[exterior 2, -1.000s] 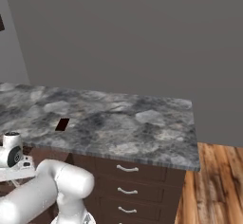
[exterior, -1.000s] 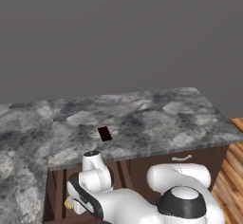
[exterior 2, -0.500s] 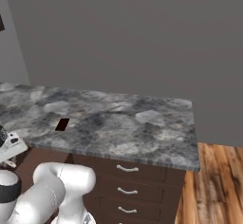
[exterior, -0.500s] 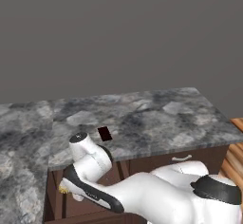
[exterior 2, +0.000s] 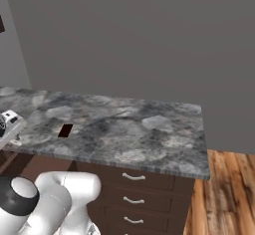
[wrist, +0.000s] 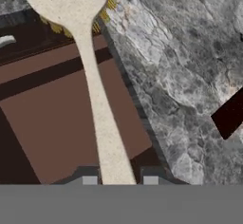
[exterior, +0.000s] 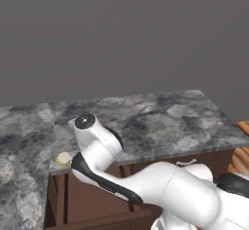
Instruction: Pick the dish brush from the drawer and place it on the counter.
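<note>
Between the tool's (wrist: 116, 180) two finger tips at the bottom of the hand view runs the thin pale handle of the dish brush (wrist: 97, 109); the tips stand close on either side of it, closed on the handle. Its round cream head reaches the top of that view and is cut off there, with yellowish bristles showing behind it, over the edge where the desk (wrist: 190, 66) meets the open drawer (wrist: 52, 123).

From the left base view the arm covers part of the drawer (exterior: 87, 204) and the tool itself; only the brush's (exterior: 62, 159) pale round head peeps out just left of the arm, at the front edge of the desk (exterior: 160, 119). From the right base view the white hand is cut off by the left border beside the desk (exterior 2: 129, 134), and the brush cannot be made out there.

A small dark rectangle (exterior 2: 65, 130) lies on the desk, well back from its front edge; the hand view shows it (wrist: 230, 114) to the right of the brush, partly cut off.

Compared with half a second ago, the arm has swung further left and up, and the brush head has come up out of the drawer to desk level. The dark rectangle is now hidden behind the arm from the left base view.
</note>
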